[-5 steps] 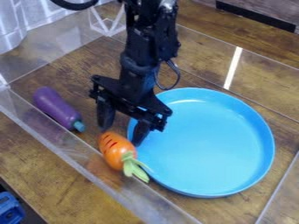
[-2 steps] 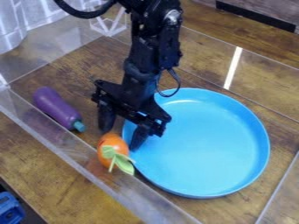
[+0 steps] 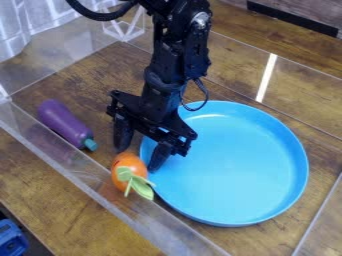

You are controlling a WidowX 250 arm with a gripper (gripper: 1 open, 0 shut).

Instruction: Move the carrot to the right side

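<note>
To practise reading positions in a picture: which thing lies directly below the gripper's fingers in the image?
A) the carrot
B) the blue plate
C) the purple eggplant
A: the carrot's orange body shows just beneath the gripper's fingers.

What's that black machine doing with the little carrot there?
A black robot arm has its gripper low over the toy carrot, which sits just left of the blue plate in the picture. Whether the fingers actually grip it is hard to tell. The carrot has not been taken to the right side. A purple toy eggplant lies farther left.
</note>
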